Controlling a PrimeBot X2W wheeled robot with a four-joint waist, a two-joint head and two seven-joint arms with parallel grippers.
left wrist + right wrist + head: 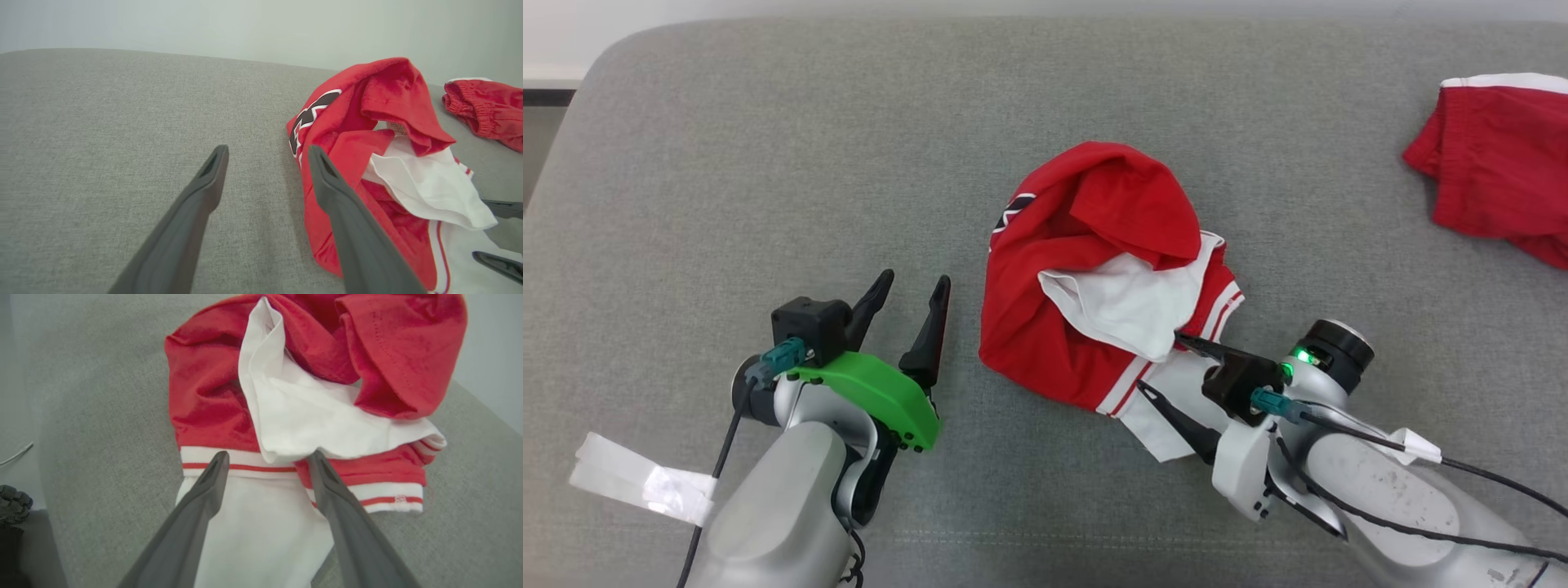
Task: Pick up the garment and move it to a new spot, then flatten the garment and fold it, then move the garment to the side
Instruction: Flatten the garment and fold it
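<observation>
The garment [1054, 327], red with white panels, striped hems and a black-and-white logo, lies crumpled in the middle of the grey cushion [768, 163]. My left gripper [913, 294] stands open just left of it, over bare cushion, with nothing between its fingers. In the left wrist view the left gripper [266, 157] has the garment [388, 90] close by its right finger. My right gripper [1160, 361] is open at the garment's near right edge. In the right wrist view the right gripper [268, 459] straddles the garment's [204, 400] white fabric and striped hem.
A second red piece of clothing [1494, 163] with a white band lies at the far right of the cushion, also seen as the red piece [486, 106] in the left wrist view. The cushion's rounded edge [596, 73] is at the far left. White tape [637, 482] hangs by my left arm.
</observation>
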